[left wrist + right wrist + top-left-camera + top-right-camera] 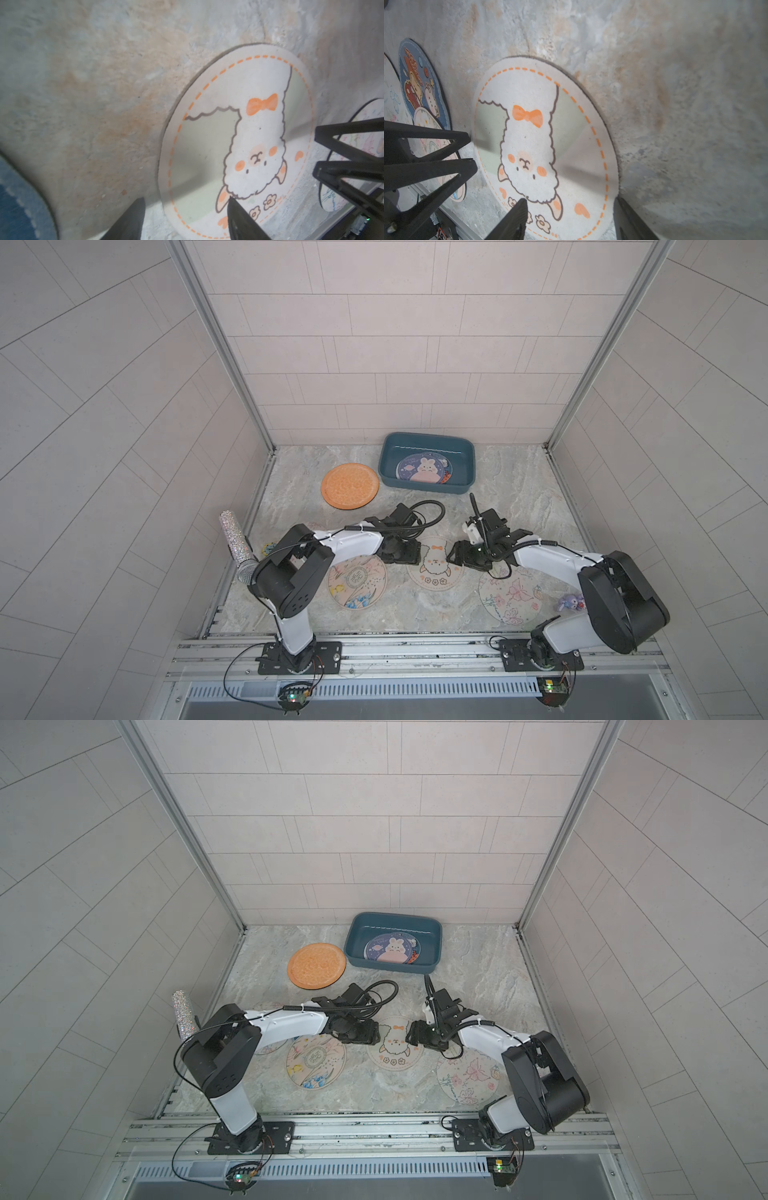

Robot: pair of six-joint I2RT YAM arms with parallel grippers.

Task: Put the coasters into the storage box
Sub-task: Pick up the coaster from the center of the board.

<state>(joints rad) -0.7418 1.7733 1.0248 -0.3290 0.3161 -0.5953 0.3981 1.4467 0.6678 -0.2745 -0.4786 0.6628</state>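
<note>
Left tool [186, 199] and right tool [570, 199] stand spread, pinching nothing, each straddling an opposite edge of the alpaca coaster [434, 568]: cream, orange dashed border, orange bow, flat on the tabletop [519, 489]. A floral coaster [357, 580], its centre emblem too small to read, and a butterfly coaster [509, 597] lie nearby. Farther back, a bunny coaster [424, 469] lies in the teal storage box [424, 489], the orange coaster [350, 486] beside it.
</note>
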